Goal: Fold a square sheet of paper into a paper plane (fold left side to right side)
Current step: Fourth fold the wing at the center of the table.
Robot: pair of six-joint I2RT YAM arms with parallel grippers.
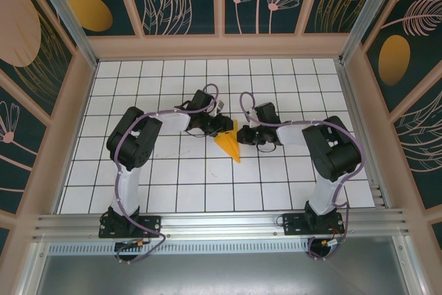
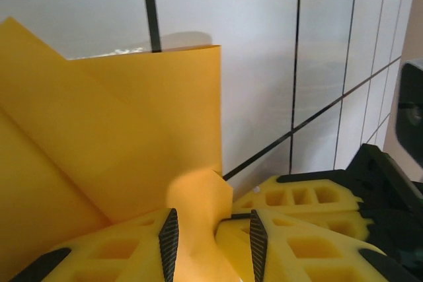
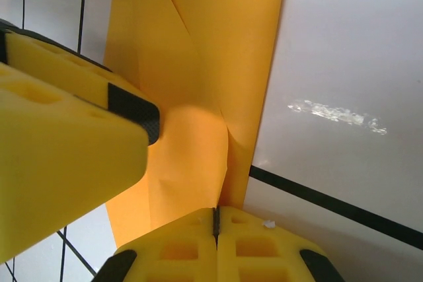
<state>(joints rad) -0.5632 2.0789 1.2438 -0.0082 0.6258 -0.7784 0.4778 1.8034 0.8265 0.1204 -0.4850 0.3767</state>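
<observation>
Roughly mid-fold, flap not yet laid over. Left gripper (image 2: 211, 219): jaws partway apart, straddling raised flap of sheet of paper (image 2: 132, 130); firm pinch or not, cannot tell. Right gripper (image 3: 215, 214): jaws fully together, tips at crease; pinching or pressing, unclear. Beyond both tips, sheet spreads over tiled table (image 2: 264, 64), pointed end toward arm bases. Next move, likely: release right gripper and shift it along sheet toward pointed end, left gripper staying in place, press flat, edges aligned. Arms: elbows splayed outward, wrists turned in, grippers facing each other over sheet.
</observation>
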